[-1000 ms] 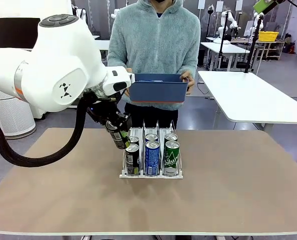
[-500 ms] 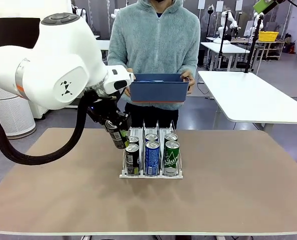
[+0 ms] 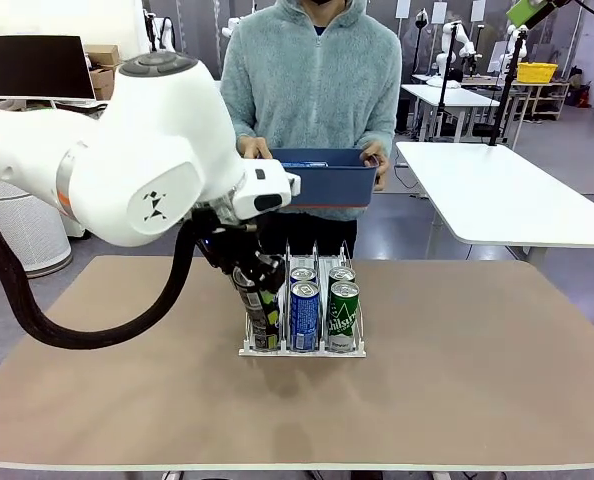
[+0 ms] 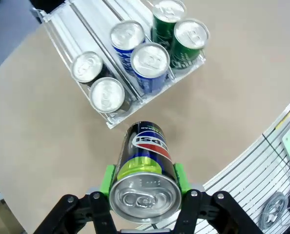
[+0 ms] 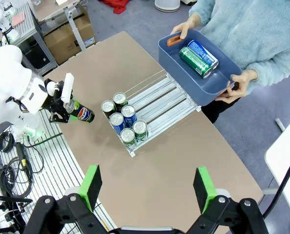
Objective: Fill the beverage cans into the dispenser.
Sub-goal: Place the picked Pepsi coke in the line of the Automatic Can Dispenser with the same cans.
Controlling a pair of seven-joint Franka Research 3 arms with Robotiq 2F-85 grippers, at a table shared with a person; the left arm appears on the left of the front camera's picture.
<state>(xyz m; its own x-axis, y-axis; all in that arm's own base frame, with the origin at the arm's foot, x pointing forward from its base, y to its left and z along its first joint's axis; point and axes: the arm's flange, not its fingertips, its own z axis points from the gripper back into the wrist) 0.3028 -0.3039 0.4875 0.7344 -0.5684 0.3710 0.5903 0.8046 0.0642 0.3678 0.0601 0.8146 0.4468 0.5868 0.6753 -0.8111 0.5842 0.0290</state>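
Movement: the left arm (image 3: 157,170) has swung in toward the dispenser (image 3: 302,351), so its tilted black can (image 4: 145,146) now hangs near the front left corner, over the tabletop (image 3: 457,380). The left jaws pinch that can; the right jaws stand spread, empty. Loading looks imminent, likely into the left lane's front end

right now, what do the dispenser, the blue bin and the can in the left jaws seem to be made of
Dispenser: looks like glossy clear plastic with white rails; dividers are see-through.
Bin: probably moulded plastic, matte dark blue, rounded rim.
Held can: likely aluminium; bare silver top with pull tab, glossy printed wall.
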